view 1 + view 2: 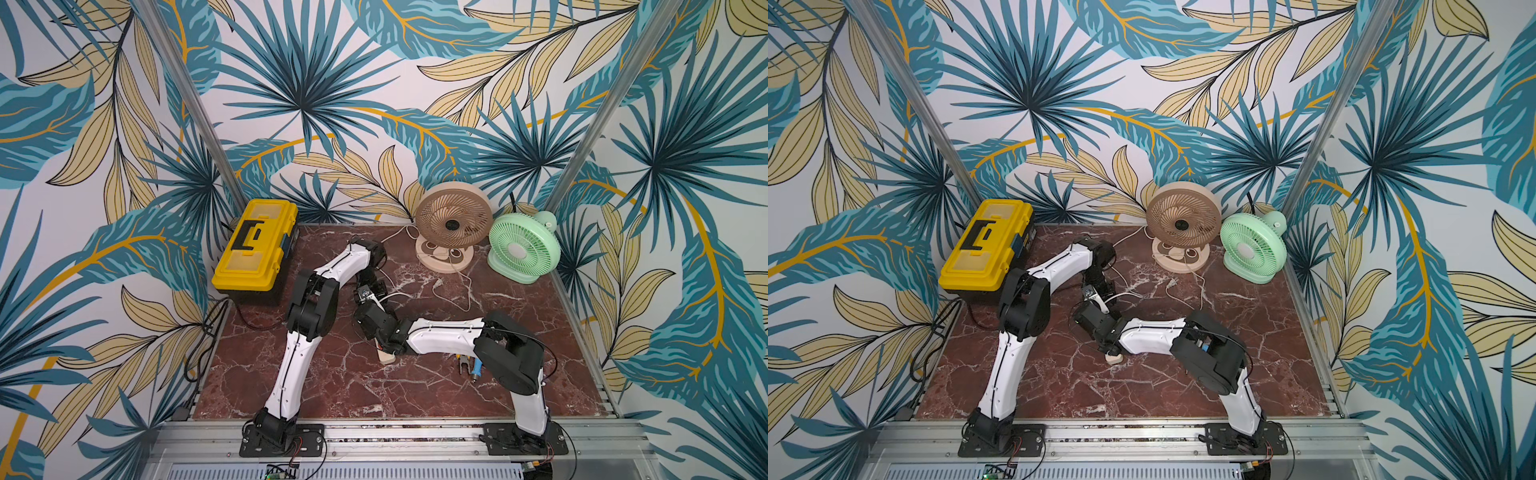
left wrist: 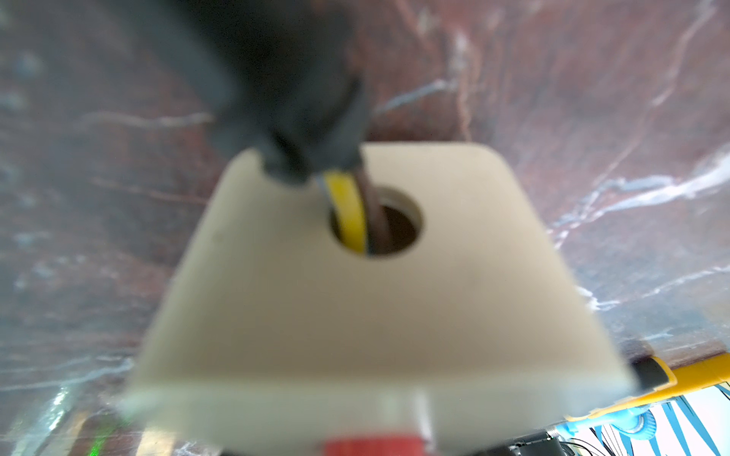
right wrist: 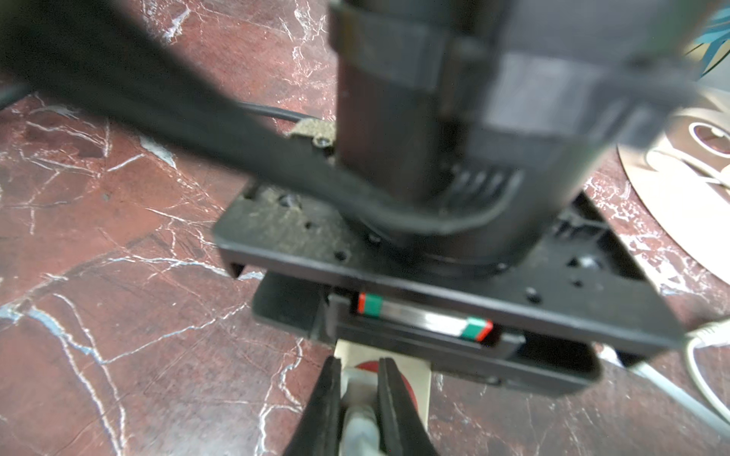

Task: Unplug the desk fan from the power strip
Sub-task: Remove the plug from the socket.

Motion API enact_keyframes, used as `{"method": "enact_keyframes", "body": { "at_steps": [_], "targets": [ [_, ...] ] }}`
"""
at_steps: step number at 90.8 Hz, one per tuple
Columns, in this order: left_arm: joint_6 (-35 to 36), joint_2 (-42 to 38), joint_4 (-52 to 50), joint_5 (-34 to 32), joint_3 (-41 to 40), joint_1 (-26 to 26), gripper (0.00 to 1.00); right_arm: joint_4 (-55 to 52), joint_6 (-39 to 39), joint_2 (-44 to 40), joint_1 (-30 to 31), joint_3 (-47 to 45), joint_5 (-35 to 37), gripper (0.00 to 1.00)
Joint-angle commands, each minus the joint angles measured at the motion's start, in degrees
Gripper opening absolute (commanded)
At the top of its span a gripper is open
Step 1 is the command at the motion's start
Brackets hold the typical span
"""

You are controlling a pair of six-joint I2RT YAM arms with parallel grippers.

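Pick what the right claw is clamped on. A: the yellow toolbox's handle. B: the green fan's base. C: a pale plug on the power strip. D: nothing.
C: the right wrist view shows the right claw pinching the pale plug on the power strip.

- Table (image 1: pixel 353 390) lay bare across the lower middle.
- Toolbox (image 1: pixel 255 245) blocked the upper left; tan fan (image 1: pixel 453 224) and green fan (image 1: pixel 523 245) crowded the upper right.
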Motion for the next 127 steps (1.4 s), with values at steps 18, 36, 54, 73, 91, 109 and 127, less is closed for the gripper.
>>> {"method": "enact_keyframes", "body": {
  "at_steps": [18,36,54,73,91,109,127],
  "targets": [
    [1.41,9.01,7.22,-7.74,-3.84,0.19,0.0,-1.14,5.39,-4.87,-2.01,-2.64,-3.6,0.0],
    [1.83,8.75,7.38,-7.73,-4.07,0.15,0.0,0.88,13.44,-7.42,-7.64,-6.54,-12.55,0.0],
    [1.85,8.81,7.42,-7.63,-4.11,0.17,0.0,-0.37,13.27,-7.31,-8.47,-6.03,-13.33,0.0],
    [1.85,8.91,7.29,-7.69,-3.82,0.2,0.0,-0.98,12.2,-6.9,-8.38,-5.29,-13.65,0.0],
    [1.69,9.07,7.42,-7.62,-3.57,0.16,0.0,-1.91,8.1,-6.23,-6.01,-3.7,-10.65,0.0],
    [1.69,9.17,7.3,-7.57,-3.54,0.2,0.0,-1.58,2.71,-5.21,-1.9,-2.29,-4.31,0.0],
    [1.57,9.23,7.39,-7.61,-3.58,0.22,0.0,-1.44,-2.57,-3.4,1.32,-0.49,1.03,0.0]
  ]
}}
